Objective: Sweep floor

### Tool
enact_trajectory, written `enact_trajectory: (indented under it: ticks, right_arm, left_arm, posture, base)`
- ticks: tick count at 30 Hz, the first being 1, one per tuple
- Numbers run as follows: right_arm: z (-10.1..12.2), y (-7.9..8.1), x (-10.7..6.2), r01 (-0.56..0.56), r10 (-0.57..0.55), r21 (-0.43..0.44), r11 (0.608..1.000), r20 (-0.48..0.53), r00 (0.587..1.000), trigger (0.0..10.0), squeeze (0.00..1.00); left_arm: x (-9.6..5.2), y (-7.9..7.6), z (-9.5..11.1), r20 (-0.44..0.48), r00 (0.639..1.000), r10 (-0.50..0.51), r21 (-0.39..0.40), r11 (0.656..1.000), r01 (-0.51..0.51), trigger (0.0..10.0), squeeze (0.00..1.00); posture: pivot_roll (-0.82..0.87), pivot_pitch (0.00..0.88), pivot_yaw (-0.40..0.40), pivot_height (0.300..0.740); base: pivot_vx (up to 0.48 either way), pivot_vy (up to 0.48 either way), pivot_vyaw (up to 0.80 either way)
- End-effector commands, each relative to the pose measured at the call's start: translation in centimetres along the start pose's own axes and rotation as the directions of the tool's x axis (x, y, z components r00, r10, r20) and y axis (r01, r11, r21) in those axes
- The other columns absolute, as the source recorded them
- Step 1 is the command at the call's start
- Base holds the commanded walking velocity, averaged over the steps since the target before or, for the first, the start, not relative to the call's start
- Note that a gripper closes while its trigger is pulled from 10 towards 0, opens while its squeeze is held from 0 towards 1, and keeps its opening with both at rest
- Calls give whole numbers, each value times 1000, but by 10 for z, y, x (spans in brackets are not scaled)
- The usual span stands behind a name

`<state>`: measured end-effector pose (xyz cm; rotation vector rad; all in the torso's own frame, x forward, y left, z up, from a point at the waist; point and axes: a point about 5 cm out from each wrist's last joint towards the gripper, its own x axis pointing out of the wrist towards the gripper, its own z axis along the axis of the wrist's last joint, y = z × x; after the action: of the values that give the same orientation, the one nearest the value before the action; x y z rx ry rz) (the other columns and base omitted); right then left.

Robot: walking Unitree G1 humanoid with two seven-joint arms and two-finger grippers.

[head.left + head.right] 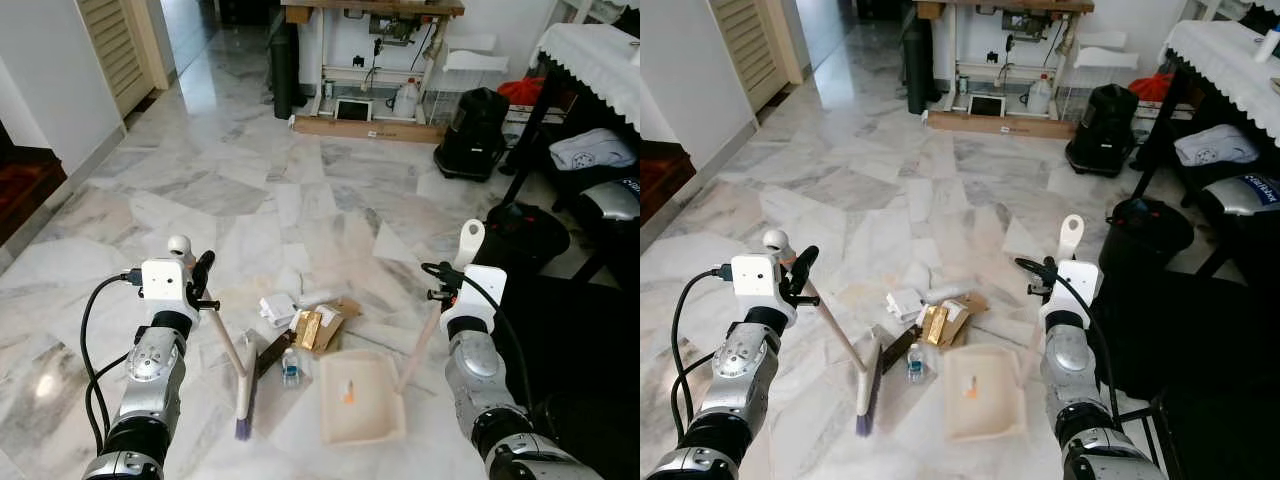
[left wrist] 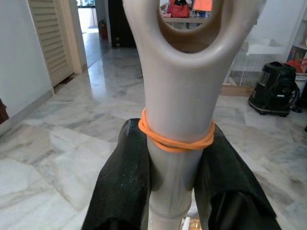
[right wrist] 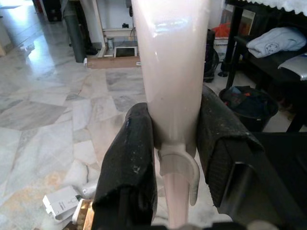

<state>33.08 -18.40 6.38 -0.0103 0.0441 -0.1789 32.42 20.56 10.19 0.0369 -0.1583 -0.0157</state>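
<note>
Two tools in your grip: left hand [image 1: 197, 285] clamps the broom [image 1: 243, 388], head down-right; right hand [image 1: 443, 283] clamps the dustpan [image 1: 360, 398] handle, sloping down-left.

Cream dustpan [image 1: 360, 398] on grey-veined white marble floor [image 1: 240, 170].

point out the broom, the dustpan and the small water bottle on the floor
cream broom with purple-tipped bristles [image 1: 245, 385], left eye view, on the brush head
cream plastic dustpan [image 1: 362, 420], left eye view, on its bare tray floor
small clear water bottle [image 1: 290, 366], left eye view, on its body
</note>
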Motion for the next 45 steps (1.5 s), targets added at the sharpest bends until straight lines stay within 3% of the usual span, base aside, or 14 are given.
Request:
enact_trajectory:
  ticks: [1, 17, 29, 36, 45]
  right_arm:
    - [5, 4, 3, -8, 8, 17, 1000, 21, 1000, 10000, 0]
    - [3, 9, 2, -22, 22, 34, 999, 7, 1000, 10000, 0]
    - [3, 11, 2, -28, 28, 36, 999, 2, 1000, 10000, 0]
    - [3, 12, 2, -28, 28, 43, 999, 3, 1000, 10000, 0]
    - [3, 13, 2, -32, 32, 58, 998, 2, 999, 10000, 0]
  left_arm:
    - [7, 4, 14, 58, 998, 0, 14, 1000, -1, 10000, 0]
    - [7, 2, 16, 56, 998, -20, 3, 1000, 20, 10000, 0]
    - [7, 2, 16, 54, 998, -21, -1, 1000, 21, 10000, 0]
    - [7, 2, 16, 53, 998, -24, -3, 1000, 24, 10000, 0]
    - [8, 2, 19, 63, 998, -22, -1, 1000, 23, 10000, 0]
  posture:
    - [28, 0, -46, 740]
    - [27, 7, -44, 740]
    - [31, 12, -45, 740]
    - [32, 12, -46, 740]
    - [34, 11, -46, 740]
  base:
    - [0, 0, 0]
    - [0, 0, -661]
    - [0, 0, 0]
    - [0, 0, -753]
    - [0, 0, -162]
